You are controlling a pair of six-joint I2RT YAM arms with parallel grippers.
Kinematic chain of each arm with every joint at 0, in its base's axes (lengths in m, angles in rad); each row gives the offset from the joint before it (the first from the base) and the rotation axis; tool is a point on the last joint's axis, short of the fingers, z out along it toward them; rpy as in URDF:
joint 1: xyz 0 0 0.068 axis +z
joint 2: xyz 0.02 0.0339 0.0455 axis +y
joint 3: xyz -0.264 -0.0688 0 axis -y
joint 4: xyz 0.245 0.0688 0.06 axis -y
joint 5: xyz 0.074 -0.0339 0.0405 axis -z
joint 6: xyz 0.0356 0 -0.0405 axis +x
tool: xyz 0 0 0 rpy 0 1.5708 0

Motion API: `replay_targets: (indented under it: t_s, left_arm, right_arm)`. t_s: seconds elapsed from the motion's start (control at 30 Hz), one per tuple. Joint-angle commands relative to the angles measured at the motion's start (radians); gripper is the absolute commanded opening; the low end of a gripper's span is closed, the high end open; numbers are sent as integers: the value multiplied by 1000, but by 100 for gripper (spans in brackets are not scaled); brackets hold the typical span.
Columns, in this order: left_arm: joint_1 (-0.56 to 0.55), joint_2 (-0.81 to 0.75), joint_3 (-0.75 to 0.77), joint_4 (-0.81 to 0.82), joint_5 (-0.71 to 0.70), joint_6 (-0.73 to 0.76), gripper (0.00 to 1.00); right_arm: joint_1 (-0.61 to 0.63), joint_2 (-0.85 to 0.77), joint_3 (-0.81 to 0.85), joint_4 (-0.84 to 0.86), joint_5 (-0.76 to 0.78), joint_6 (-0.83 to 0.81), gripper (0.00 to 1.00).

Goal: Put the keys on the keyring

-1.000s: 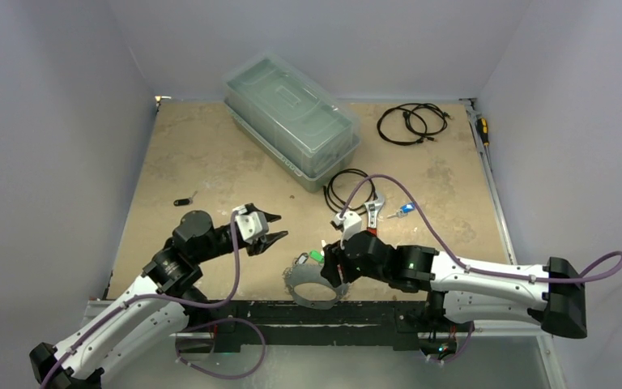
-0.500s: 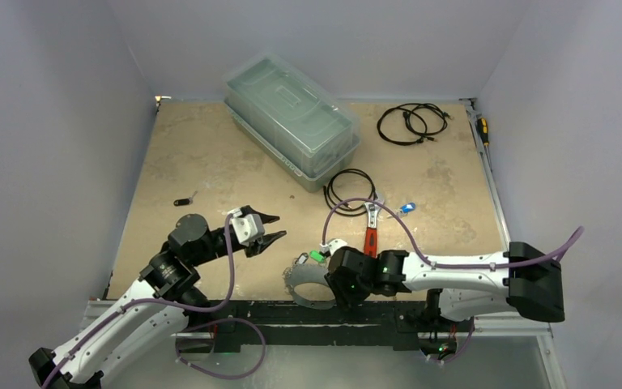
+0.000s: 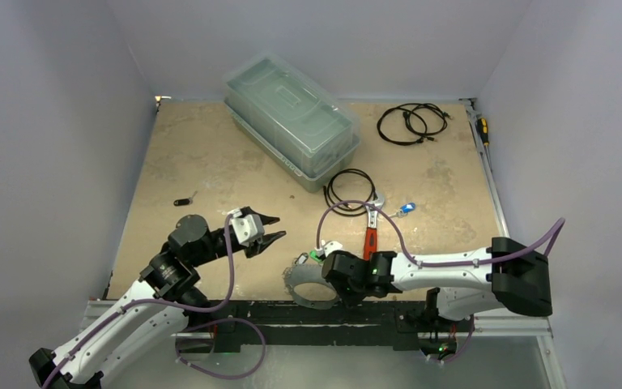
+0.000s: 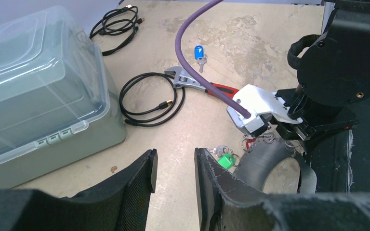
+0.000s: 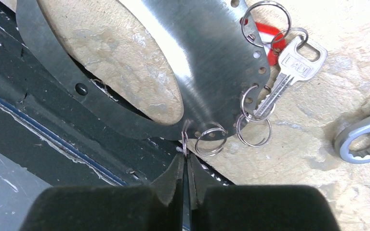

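The keyring (image 5: 207,53) was laid flat at the near edge of the table (image 3: 210,162), directly ahead of the right gripper (image 5: 185,161), whose jaws were pinched on a split ring (image 5: 185,137) at its rim. The left gripper (image 4: 175,159), parted and empty, was held well apart; a blue key (image 4: 199,52) was left loose farther back.

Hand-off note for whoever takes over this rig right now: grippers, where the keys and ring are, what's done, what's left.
Left gripper: open, empty, hovering left of the loop.
Right gripper: jaws shut on a small split ring at the rim of the large silvery-grey metal keyring loop, at the table's near edge.
Done: silver key with red tag and green-tagged key lie at the loop; attachment unclear.
Left: blue-tagged key lies loose beyond the red-handled wrench.
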Motion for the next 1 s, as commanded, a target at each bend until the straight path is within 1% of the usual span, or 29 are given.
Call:
replay_targets:
  t_s: [0.0,0.17,0.27,0.33,0.37,0.4,0.43,0.5,0.53,0.6,0.67,0.8,0.97]
  left_arm:
    - [-2,-7,-4,39,-5,-14,35]
    - [-2,-14,-5,36,-13,-12,34]
    - [-2,-21,-7,36,-20,-12,34]
    - [-2,-22,-8,35,-25,-12,34]
    - [-2,-24,-8,35,-26,-12,34]
    - [-2,-25,-8,35,-26,-13,34]
    - [-2,-26,-8,35,-25,-13,34]
    - [-2,-30,-7,37,-27,-13,34]
    - [-2,-32,-7,35,-29,-13,34]
    - [-2,-39,-7,35,-33,-13,34]
    - [-2,-47,-7,35,-38,-13,34]
    - [-1,-50,-8,35,-39,-15,34]
    - [-3,-44,-8,34,-37,-14,34]
  right_arm:
    - [6,9,63,28,55,-33,0]
    - [8,27,114,84,140,-79,0]
    - [7,56,157,165,174,-107,0]
    - [7,78,192,164,202,-118,0]
    - [6,80,206,152,222,-118,3]
    - [6,74,214,137,246,-112,10]
    - [6,62,217,122,268,-106,19]
    - [6,19,211,94,313,-84,49]
    - [5,-13,199,88,329,-71,58]
    - [-3,-81,164,99,342,-45,67]
    - [-18,-147,114,135,333,-33,69]
    - [-74,-223,21,214,262,-21,66]
    - [-106,-186,-23,299,161,-42,58]
